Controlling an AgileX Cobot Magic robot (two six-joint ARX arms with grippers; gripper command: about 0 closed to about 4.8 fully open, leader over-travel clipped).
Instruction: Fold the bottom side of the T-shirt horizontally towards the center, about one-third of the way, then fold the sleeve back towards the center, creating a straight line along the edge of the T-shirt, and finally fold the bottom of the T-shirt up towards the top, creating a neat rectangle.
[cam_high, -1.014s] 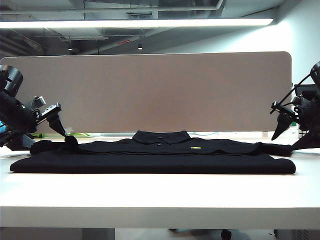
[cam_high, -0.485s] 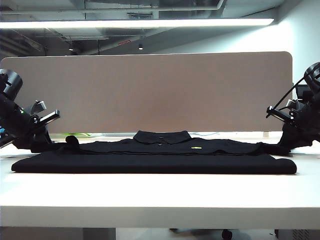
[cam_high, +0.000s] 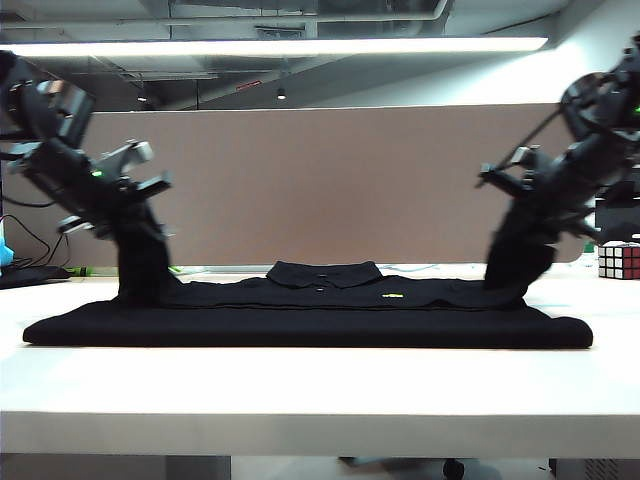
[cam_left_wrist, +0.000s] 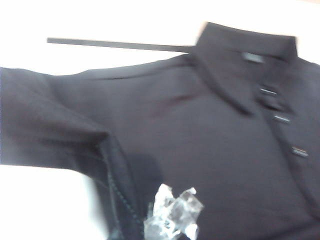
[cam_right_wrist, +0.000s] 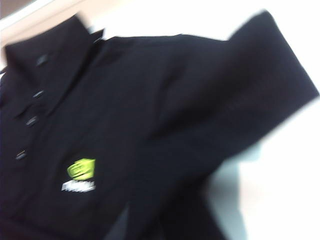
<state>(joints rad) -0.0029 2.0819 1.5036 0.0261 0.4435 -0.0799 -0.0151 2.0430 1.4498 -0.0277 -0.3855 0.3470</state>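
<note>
The T-shirt lies flat across the white counter, collar toward the tan partition behind it, and the bottom of the T-shirt runs as a long straight edge along the near side.

At the left end of the exterior view the left gripper is raised above the counter with its jaws closed on the sleeve cloth, which hangs from it as a dark column down to the shirt's shoulder. At the right end the right gripper is raised likewise, jaws pinched on the other sleeve, and the cloth drapes down to the shirt.

The left wrist view shows the sleeve with its stitched edge drawn up (the picture is blurred), beside the button placket. The right wrist view shows the opposite sleeve and the yellow-green chest mark.

A broad band of bare counter lies open in front of the hem. A cube toy stands near the right edge of the exterior view, apart from the shirt.
</note>
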